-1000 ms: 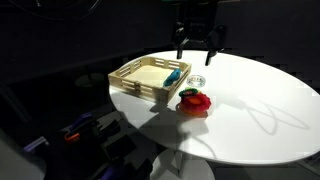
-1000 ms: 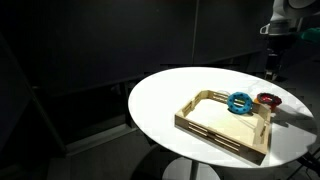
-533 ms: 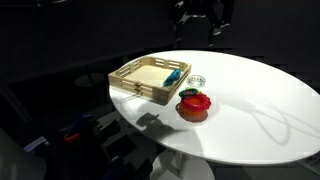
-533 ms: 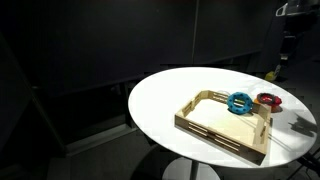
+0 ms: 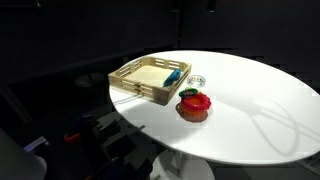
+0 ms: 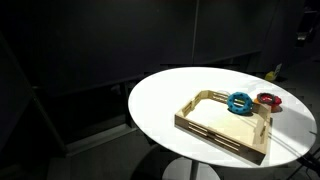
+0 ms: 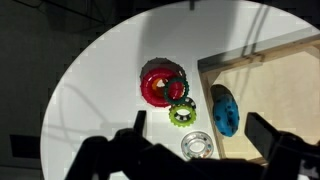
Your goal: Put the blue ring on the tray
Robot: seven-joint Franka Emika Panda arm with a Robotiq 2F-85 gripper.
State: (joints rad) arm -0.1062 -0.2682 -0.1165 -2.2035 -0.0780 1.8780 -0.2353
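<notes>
The blue ring lies inside the wooden tray, leaning against its wall at the corner nearest the other rings. It shows in both exterior views, as does the tray. My gripper is open and empty, high above the table, with its fingers either side of the tray's edge in the wrist view. It is at the top edge of the first exterior view and near the right edge of the second.
A red ring, a green ring and a clear ring lie on the round white table beside the tray. A small yellow object sits near the table's far edge.
The gripper has risen straight up from above the tray and rings and is now at the top edge of the first exterior view and near the right edge of the second. The blue ring stays in the tray.
</notes>
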